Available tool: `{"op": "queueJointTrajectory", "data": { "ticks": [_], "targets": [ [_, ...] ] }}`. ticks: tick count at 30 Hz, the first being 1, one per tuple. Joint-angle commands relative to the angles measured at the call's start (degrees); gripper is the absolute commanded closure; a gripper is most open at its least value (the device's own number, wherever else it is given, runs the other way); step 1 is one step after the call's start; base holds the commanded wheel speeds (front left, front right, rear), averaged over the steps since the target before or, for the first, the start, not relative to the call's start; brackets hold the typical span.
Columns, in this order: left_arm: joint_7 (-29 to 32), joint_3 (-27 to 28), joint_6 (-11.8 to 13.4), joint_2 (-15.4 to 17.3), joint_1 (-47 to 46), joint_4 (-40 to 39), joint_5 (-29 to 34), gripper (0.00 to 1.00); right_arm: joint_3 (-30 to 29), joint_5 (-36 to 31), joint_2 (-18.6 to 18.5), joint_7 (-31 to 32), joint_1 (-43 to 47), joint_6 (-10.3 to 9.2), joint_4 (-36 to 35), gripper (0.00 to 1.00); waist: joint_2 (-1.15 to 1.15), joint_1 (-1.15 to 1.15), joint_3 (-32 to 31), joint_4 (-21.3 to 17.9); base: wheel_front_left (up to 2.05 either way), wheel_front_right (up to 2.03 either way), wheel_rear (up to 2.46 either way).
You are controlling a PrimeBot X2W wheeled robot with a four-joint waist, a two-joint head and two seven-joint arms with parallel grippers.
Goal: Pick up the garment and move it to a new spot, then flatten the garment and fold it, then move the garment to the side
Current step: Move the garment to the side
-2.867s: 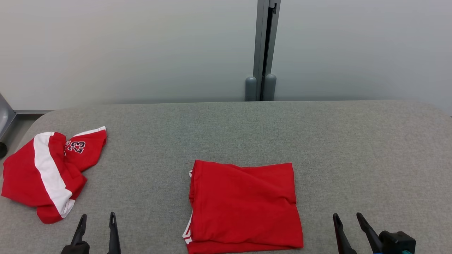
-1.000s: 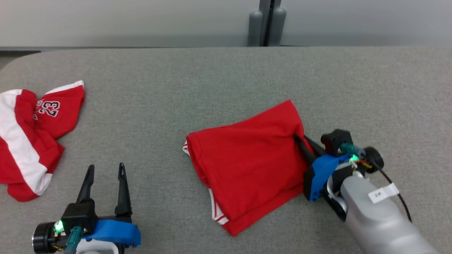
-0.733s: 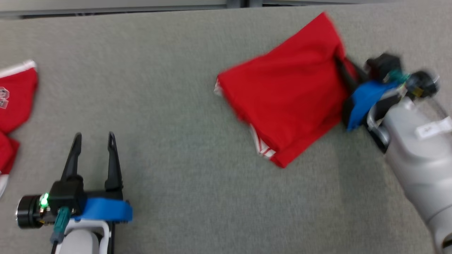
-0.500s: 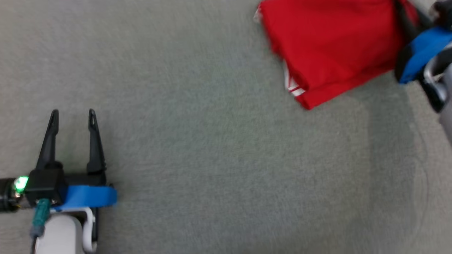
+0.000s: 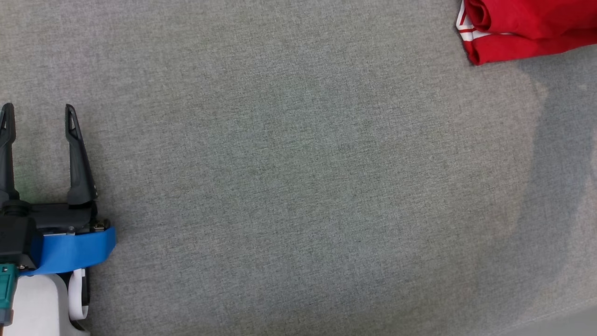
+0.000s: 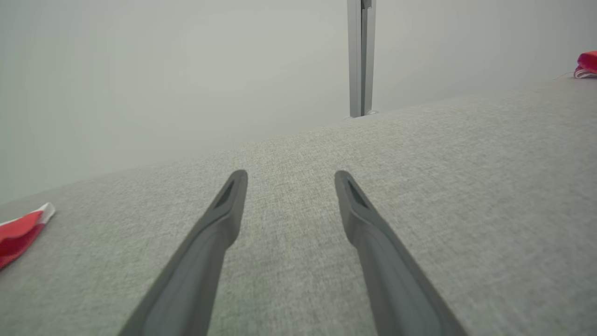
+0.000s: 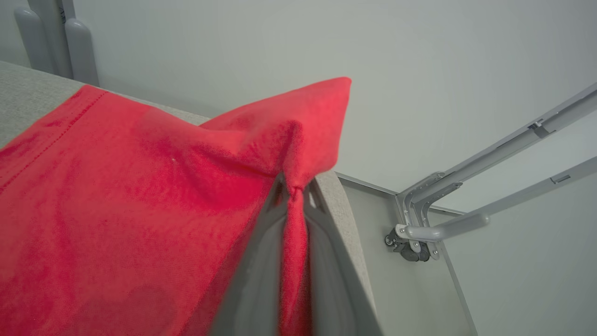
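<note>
Step in hand, judged: final, move folded red fabric garment [image 5: 527, 28] aside. Garment: upper right of head view, on grey fabric table [image 5: 298, 186]. Right gripper [image 7: 295, 189]: clamped on garment corner. Left gripper [image 5: 38, 112]: lower left, fingers apart, empty. Next, likely: lay flat, release without dragging folds.

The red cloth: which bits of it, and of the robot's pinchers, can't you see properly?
- Head view: the red garment is cut off by the top and right edges.
- Right wrist view: the right gripper has its fingertips buried in the garment it pinches.
- Left wrist view: a red-and-white scrap is cut by the left edge; I cannot tell what it is.
- Head view: the left gripper has one finger clipped by the left edge.
</note>
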Motion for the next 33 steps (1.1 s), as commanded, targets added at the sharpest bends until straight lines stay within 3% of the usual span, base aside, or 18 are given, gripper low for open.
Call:
{"op": "queueJointTrajectory", "data": {
  "ticks": [1, 2, 3, 10, 15, 24, 33],
  "targets": [
    [0.2, -0.3, 0.3, 0.3, -1.0, 1.9, -0.1, 0.0, 0.1, 0.5, 0.4, 0.0, -1.2, -0.01, 0.5, 0.9, 0.01, 0.01, -0.1, 0.1, 0.0, 0.0, 0.0],
    [0.2, -0.2, 0.5, 0.2, -0.9, 1.9, -0.3, 0.0, 0.1, 0.8, 0.7, -0.3, -1.5, -0.01, 0.8, 0.58, 0.01, 0.01, -0.3, 0.2, 0.0, 0.0, 0.0],
    [0.2, -0.2, 0.7, 0.2, -0.6, 1.9, -0.4, 0.0, 0.1, 1.0, 1.0, -0.4, -1.8, -0.01, 1.3, 0.0, 0.01, 0.01, -0.4, 0.5, 0.0, 0.0, 0.0],
    [0.2, -1.1, 1.3, -1.0, 0.3, 2.9, -1.3, 0.0, 0.9, -0.3, 1.6, -1.1, -3.4, -0.01, 5.0, 0.0, 0.01, 0.01, -3.3, 2.7, 0.0, 0.0, 0.0],
    [0.1, -1.7, 1.7, -2.3, 1.4, 3.7, -2.1, 0.0, 0.1, -1.3, 2.7, -2.1, -1.4, -0.01, 4.0, 0.0, 0.01, 0.01, -7.4, 4.4, 0.0, 0.0, 0.0],
    [0.1, -1.5, 1.5, -4.6, 5.8, 6.6, -3.4, 0.0, -8.4, -3.1, 7.5, -2.3, 15.2, -0.01, -14.2, 0.0, 0.01, 0.01, -17.2, 7.6, 0.0, 0.0, 0.0],
    [0.1, -1.4, 1.0, -6.6, 10.5, 10.0, -4.1, 0.0, -14.5, -5.9, 15.4, -2.3, 36.9, -0.01, -25.8, 0.0, 0.01, 0.01, -24.9, 10.3, 0.0, 0.0, 0.0]
  ]
}}
